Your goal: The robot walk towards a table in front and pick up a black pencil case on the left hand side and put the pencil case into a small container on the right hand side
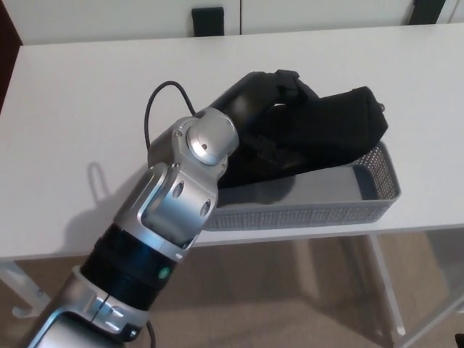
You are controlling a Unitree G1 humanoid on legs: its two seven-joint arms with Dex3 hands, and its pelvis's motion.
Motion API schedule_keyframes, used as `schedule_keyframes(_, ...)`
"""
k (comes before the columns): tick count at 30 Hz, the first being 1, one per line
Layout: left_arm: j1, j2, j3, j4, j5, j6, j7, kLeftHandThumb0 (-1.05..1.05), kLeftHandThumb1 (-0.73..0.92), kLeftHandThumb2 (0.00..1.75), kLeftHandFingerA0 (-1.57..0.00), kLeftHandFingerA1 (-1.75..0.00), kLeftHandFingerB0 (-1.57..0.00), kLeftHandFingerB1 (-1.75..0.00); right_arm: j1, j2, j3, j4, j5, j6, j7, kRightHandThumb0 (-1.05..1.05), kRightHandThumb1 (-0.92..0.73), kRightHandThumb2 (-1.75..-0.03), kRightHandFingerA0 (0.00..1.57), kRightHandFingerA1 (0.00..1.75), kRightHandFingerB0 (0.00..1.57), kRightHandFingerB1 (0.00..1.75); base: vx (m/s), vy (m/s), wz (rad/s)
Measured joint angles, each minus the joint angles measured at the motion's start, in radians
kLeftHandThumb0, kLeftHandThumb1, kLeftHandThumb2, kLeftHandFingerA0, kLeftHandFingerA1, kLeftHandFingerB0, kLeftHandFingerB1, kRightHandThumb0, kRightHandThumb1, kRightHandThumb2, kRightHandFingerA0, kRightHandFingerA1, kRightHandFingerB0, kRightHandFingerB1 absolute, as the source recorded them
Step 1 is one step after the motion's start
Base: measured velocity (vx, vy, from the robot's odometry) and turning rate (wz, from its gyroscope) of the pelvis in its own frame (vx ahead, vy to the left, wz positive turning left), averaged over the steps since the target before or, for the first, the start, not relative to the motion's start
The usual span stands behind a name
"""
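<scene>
Left hand (281, 96) grips black pencil case (341, 122) over the mesh container (341, 212)

Left hand, black against black fabric, was closed around the pencil case near its 9 o'clock end, a thumb and fingers curled over the top of it; I could not make out each finger apart from the cloth. The silver left arm (181, 190) reached up from 7 o'clock across the white table (80, 101), with a thin black cable (150, 109) looping off its wrist joint toward 10 o'clock.

The pencil case lay tilted over the grey mesh container. Its end toward 2 o'clock stuck out past the container's far rim, while the held end dipped lower into the container's 9 o'clock half. Whether it touched the floor of the container I could not tell.

The container sat at the table's near edge, toward 4 o'clock of the tabletop, its long side running along that edge. A small dark object (208, 20) stood beyond the table's far edge at 12 o'clock.
</scene>
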Motion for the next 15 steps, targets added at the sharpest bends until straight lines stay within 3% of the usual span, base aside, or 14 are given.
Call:
schedule_keyframes(1,-0.006,0.012,-0.016,0.0,0.003,0.011,-0.009,-0.73,0.48,0.83,-0.02,-0.26,0.0,-0.09,-0.001,0.0,0.0,0.0,0.0,0.0,0.0,-0.34,-0.64,-0.59,0.49,0.42,0.17,0.29,0.0,0.0,0.0)
schedule_keyframes(3,-0.029,0.044,-0.066,0.004,0.01,0.036,-0.039,-0.85,0.53,0.87,0.0,-0.06,0.0,0.0,-0.001,0.0,0.0,0.0,0.0,0.0,0.0,-0.34,-0.64,-0.59,0.5,0.42,0.18,0.29,0.0,0.0,0.0)
schedule_keyframes(15,-0.124,0.155,-0.229,0.028,0.022,0.135,-0.222,-0.93,0.56,0.94,0.0,-0.03,0.0,0.0,-0.005,0.0,-0.001,-0.009,0.001,0.006,0.0,-0.38,-0.64,-0.63,0.48,0.43,0.17,0.3,0.0,0.0,0.0)
